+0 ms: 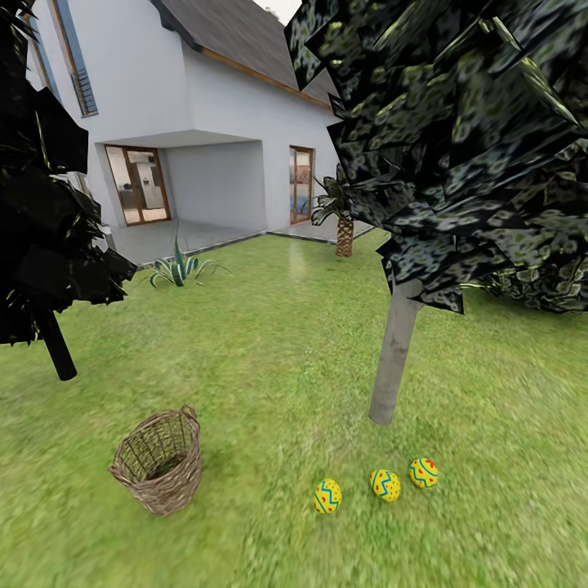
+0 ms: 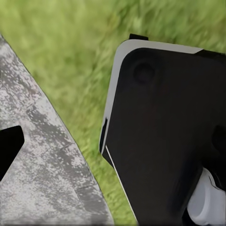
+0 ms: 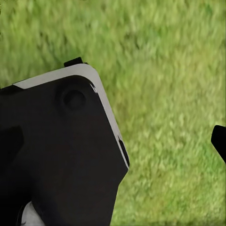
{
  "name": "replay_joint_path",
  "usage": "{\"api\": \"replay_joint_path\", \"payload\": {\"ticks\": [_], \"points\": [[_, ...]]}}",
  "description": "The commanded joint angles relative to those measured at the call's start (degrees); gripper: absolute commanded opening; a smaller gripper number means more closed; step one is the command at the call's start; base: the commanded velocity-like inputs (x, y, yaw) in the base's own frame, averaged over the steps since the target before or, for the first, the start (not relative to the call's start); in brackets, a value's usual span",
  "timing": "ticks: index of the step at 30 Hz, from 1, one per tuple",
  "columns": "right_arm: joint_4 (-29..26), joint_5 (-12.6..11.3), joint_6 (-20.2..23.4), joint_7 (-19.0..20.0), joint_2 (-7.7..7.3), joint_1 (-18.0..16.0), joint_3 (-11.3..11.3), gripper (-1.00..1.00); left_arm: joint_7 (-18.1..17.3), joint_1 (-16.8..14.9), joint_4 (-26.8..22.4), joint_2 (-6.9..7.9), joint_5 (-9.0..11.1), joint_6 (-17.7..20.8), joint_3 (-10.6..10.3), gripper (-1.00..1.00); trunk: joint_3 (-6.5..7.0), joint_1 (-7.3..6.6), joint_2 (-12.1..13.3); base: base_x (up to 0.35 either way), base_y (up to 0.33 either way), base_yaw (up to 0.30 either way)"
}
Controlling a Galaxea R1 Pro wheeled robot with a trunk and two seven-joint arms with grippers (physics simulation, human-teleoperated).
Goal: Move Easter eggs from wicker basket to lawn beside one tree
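Apparently done: three eggs (image 1: 327,496) (image 1: 385,484) (image 1: 423,472) lie on the lawn (image 1: 269,367) near the tree (image 1: 394,351). The basket (image 1: 159,471) looks empty. Gripper states: cannot tell.

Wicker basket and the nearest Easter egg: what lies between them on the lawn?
Nothing: in the head view, bare lawn separates the wicker basket from the nearest Easter egg.

**Right wrist: grass and robot body**

You're looking down at the lawn (image 3: 165,70), bright green and mottled, a bit blurred. A large black panel with a pale grey rim (image 3: 56,155), part of the robot, covers one corner of the picture. A small dark shape (image 3: 219,140) pokes in at the opposite edge; you can't tell what it is.
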Motion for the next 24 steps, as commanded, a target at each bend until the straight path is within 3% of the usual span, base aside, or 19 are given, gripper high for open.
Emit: {"api": "replay_joint_path", "payload": {"ticks": [1, 15, 20, 24], "points": [[0.0, -0.1, -0.2, 0.0, 0.16, 0.0, -0.2, 1.0, 0.1, 0.1, 0.1, -0.02, -0.6, -0.1, 0.4, 1.0, -0.13, 0.03, -0.1, 0.0, 0.0, 0.0], [0.0, 0.0, -0.2, 0.0, 0.28, 0.0, -0.2, 1.0, -0.1, 1.5, -0.4, 0.8, -0.3, -0.1, 0.9, 1.0, -0.13, 0.03, -0.1, 0.0, 0.0, 0.0], [0.0, 0.0, -0.2, 0.0, 0.37, 0.0, -0.1, 1.0, -0.1, 1.6, -0.7, -0.89, -0.4, -0.1, 1.0, 1.0, -0.13, 0.03, -0.1, 0.0, 0.0, 0.0], [0.0, 0.0, -0.2, 0.0, 0.3, 0.0, -0.1, 1.0, -0.1, 1.6, -0.6, -1.27, -0.5, -0.1, 0.9, 1.0, -0.13, 0.03, -0.1, 0.0, 0.0, 0.0]]}}
